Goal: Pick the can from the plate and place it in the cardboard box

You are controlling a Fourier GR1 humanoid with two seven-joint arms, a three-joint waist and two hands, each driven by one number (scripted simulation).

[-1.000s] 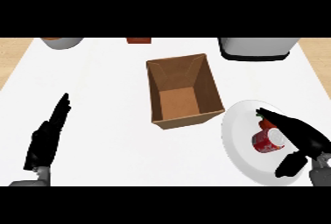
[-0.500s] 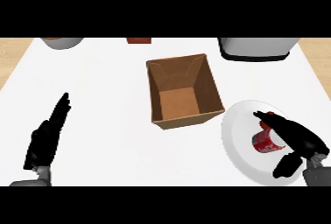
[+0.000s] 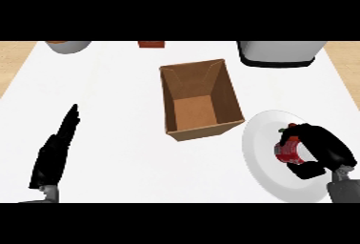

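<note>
**Right robot hand closed round the can on the plate**

The red can (image 3: 287,153) is at the near right of the bench (image 3: 119,95), over the white plate (image 3: 259,151). It sits toward the plate's right half. The right robot hand (image 3: 325,148) comes in from the near right corner and lies across the plate's right side. Its fingers curl over the can from the right and far side, and its thumb comes round from the near side, so the hand is clamped on the can. The hand hides much of the can, leaving only its left face showing. Whether the can rests on the plate or is held just above it cannot be told from this view.

The cardboard box (image 3: 199,110) stands open-topped in the middle of the bench, just to the left and far side of the plate. Its near right corner is close to the plate's rim. Its brown floor shows bare.

The left robot hand (image 3: 55,155) rests at the near left, well apart from the box. Its fingers are straight and held together, pointing toward the far side, and they hold nothing.

Three things line the far edge and are cut off by the view. A grey bowl (image 3: 68,46) is at the left, a small red-brown block (image 3: 151,44) is near the middle, and a large grey vessel (image 3: 281,52) with a dark base is at the right.
</note>
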